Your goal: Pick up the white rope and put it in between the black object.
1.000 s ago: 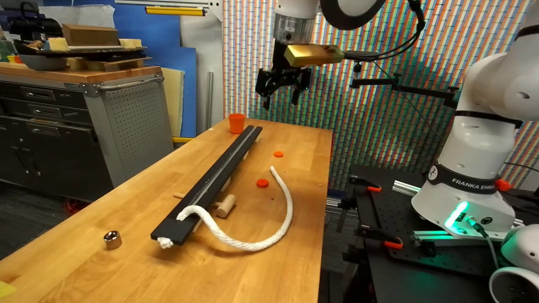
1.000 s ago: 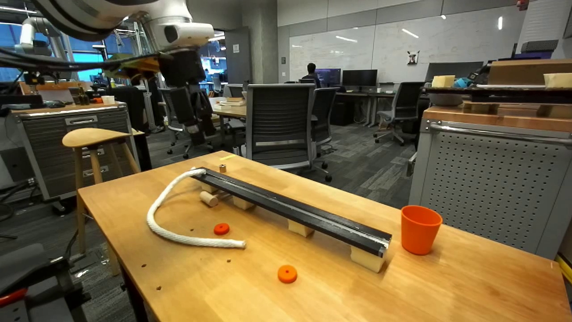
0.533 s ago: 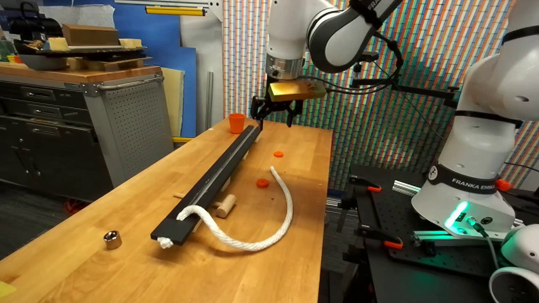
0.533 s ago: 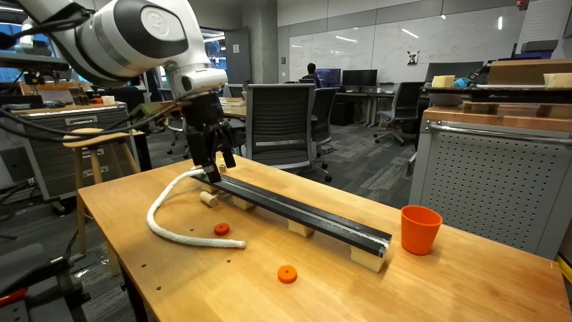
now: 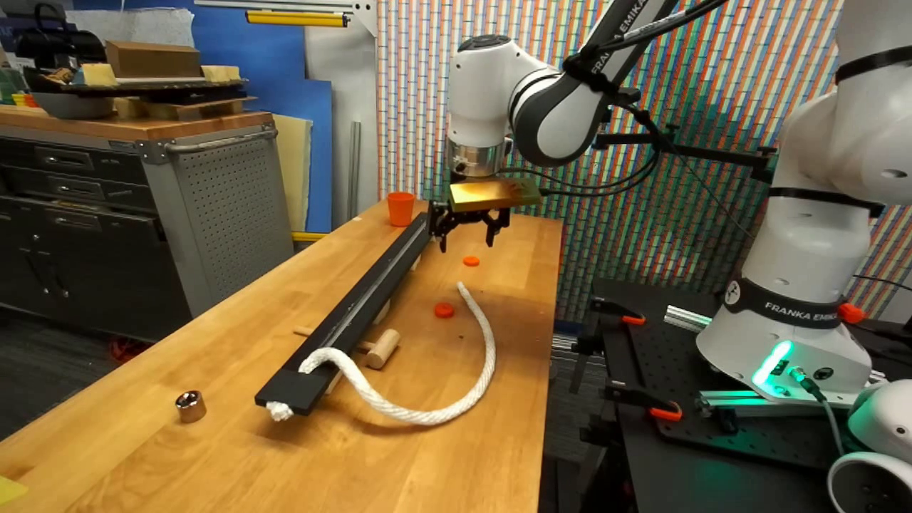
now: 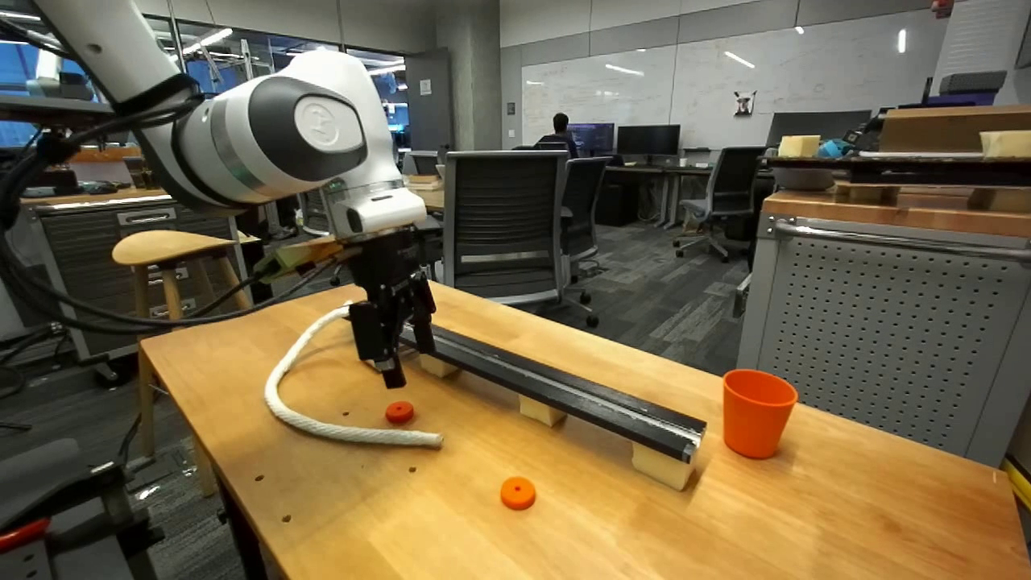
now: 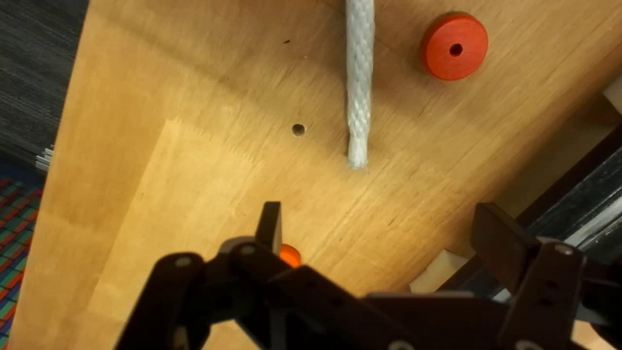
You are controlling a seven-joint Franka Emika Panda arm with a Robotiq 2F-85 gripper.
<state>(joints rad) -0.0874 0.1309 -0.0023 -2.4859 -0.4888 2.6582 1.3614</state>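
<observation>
The white rope (image 5: pixel 427 416) lies curved on the table in both exterior views (image 6: pixel 278 395). One end passes into the end of the black rail (image 5: pixel 377 281) and pokes out beyond it. The free end of the rope lies on the table and shows in the wrist view (image 7: pixel 360 73). The rail also shows in an exterior view (image 6: pixel 556 387) and at the right of the wrist view (image 7: pixel 583 214). My gripper (image 5: pixel 467 246) is open and empty, pointing down above the table beside the rail. In the wrist view its fingers (image 7: pixel 379 206) are wide apart, short of the rope's free end.
Several pale blocks (image 6: pixel 660 466) prop up the rail. An orange cup (image 6: pixel 757 415) stands by its far end. A red disc (image 7: pixel 454 46) lies near the rope and an orange disc (image 6: pixel 518 493) farther off. A wooden peg (image 5: pixel 383 349) and metal ring (image 5: pixel 190 406) are near the rail.
My arm has come down from high above the table to lower, near the rope's free end and beside the rail. The gripper stays open. The rope and rail have not moved.
</observation>
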